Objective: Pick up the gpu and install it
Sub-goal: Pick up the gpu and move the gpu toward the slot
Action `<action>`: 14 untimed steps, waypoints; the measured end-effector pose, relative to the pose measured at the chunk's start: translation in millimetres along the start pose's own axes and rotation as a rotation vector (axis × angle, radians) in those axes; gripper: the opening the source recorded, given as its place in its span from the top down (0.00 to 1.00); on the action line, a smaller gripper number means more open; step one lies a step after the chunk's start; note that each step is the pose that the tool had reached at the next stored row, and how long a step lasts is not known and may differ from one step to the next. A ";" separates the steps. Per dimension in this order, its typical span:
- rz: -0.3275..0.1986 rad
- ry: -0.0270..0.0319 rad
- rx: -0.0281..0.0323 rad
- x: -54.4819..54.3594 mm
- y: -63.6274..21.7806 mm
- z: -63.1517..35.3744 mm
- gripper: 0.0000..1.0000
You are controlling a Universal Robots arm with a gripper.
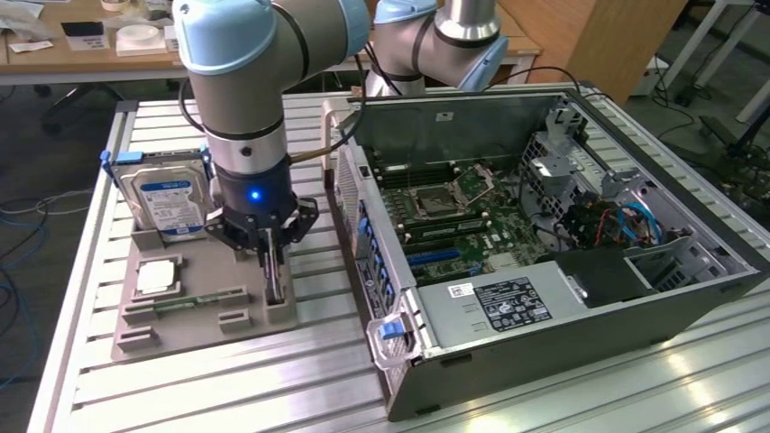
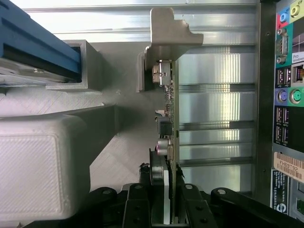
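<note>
1. There is one gpu, one hard drive, one grey tray and one open computer case.
2. The tray and the case rest on a ribbed metal table; a desk stands behind.
3. The gpu stands on edge in the tray, under the gripper.
4. The claw clamps the card; it hides the card's upper part.

Arm: fat grey-silver tubes, light-blue joint caps, black seam rings between sections. The wrist end is black with a lit blue LED. A thin black cable runs down the tube on the exterior view's left. Gripper is matte black. Wrist view shows rounded black linkage bars with round pivot bosses.
</note>
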State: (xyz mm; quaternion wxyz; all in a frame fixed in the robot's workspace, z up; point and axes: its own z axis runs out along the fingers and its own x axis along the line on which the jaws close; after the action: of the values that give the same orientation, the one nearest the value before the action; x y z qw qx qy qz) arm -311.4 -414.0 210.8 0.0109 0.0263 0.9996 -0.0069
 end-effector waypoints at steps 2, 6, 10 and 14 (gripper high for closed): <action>0.000 0.0000 0.0000 0.0 0.0 0.0 0.72; 0.000 -0.0001 0.0001 0.0 0.0 0.0 0.72; 0.000 0.0000 0.0001 0.0 0.0 0.0 0.72; 0.000 -0.0007 -0.0003 -0.2 0.1 -0.7 0.72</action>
State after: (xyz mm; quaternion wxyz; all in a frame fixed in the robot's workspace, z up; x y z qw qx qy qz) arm -311.3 -413.9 211.5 0.0113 0.0262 0.9996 -0.0068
